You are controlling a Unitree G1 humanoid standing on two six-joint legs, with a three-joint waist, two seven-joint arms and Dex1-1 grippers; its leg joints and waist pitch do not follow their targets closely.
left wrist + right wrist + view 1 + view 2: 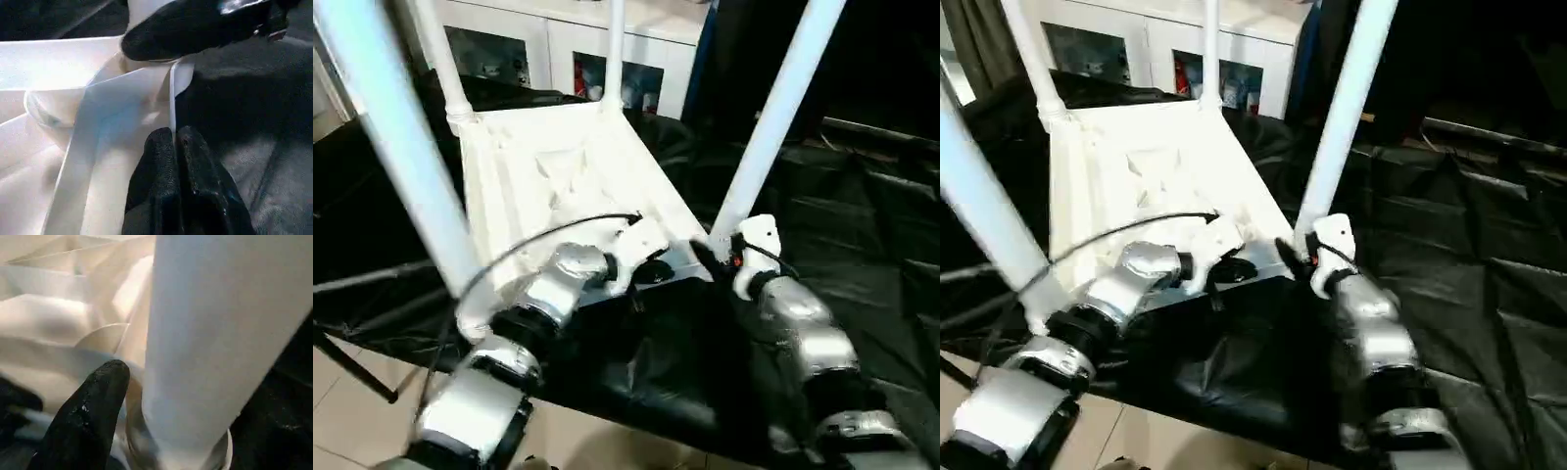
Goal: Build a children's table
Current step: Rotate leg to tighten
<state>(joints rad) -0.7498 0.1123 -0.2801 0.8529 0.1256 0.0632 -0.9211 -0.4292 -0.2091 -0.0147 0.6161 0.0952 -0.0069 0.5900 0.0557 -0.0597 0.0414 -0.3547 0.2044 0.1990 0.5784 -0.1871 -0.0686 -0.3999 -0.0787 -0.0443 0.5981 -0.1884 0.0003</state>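
Black cloth (862, 255) under upturned children's table (558, 176), white cabinet (558, 39) behind

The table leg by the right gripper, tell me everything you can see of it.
The leg is a long, smooth, round white plastic tube, widening toward its base. It stands in the near right corner socket of the upside-down table top, leaning slightly right. The right gripper is at its base, one black finger against the socket beside it.

The white table top (558, 186) lies upside down on black cloth (862, 225), four legs (773, 127) standing up (one very near, left). Both silver forearms (548, 294) reach its near edge.
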